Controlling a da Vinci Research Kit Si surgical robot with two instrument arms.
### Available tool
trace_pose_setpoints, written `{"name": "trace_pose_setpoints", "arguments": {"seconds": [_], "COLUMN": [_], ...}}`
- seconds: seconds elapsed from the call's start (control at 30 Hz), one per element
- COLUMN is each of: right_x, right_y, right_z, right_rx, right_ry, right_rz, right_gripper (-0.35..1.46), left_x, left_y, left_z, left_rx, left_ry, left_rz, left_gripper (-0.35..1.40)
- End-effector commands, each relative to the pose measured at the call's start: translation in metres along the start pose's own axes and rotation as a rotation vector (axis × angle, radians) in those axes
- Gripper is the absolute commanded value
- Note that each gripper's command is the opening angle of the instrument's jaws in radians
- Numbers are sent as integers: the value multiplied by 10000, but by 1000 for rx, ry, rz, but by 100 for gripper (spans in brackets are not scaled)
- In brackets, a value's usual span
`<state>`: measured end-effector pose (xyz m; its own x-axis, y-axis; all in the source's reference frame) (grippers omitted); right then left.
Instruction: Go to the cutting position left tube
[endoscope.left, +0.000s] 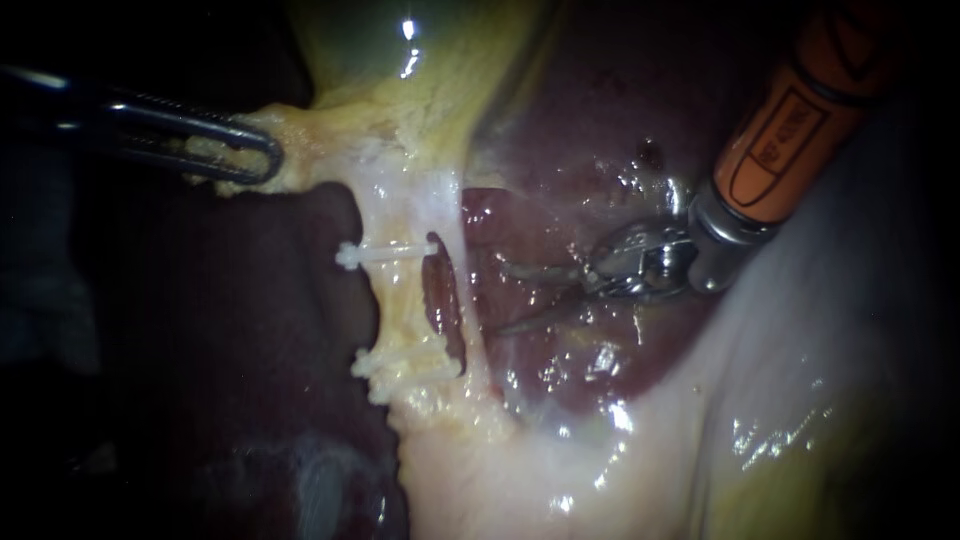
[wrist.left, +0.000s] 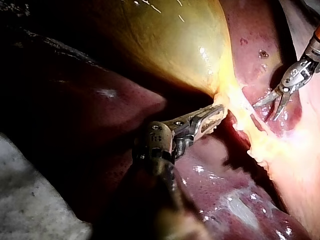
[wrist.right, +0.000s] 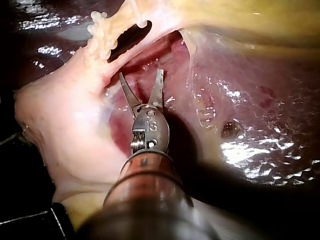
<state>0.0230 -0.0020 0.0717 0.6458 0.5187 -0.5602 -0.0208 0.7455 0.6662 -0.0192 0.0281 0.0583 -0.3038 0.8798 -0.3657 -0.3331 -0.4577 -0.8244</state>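
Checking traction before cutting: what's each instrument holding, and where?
Left instrument grips yellowish tissue at the neck of the gallbladder; right instrument, jaws open, holds nothing.

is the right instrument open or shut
Open: on the right instrument the two blades stand spread in a V, a gap between them, gripping nothing.
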Motion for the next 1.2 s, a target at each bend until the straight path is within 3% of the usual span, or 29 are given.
{"name": "trace_pose_setpoints", "arguments": {"seconds": [0.03, 0.6, 0.87, 1.2], "right_x": [2, 32, 41, 38], "right_y": [-3, -40, -39, -29], "right_z": [0, 1, 11, 26], "right_rx": [2, 108, 119, 116], "right_ry": [3, 50, 56, 53], "right_rz": [-1, -73, -68, -51], "right_gripper": [109, 119, 121, 121], "left_x": [0, -6, -6, -6], "left_y": [0, -7, -4, -1], "left_z": [0, 6, 7, 7], "left_rx": [0, 0, -1, -3], "left_ry": [0, -1, -1, -2], "left_rz": [0, 4, 4, 3], "left_gripper": [-35, -35, -35, -35]}}
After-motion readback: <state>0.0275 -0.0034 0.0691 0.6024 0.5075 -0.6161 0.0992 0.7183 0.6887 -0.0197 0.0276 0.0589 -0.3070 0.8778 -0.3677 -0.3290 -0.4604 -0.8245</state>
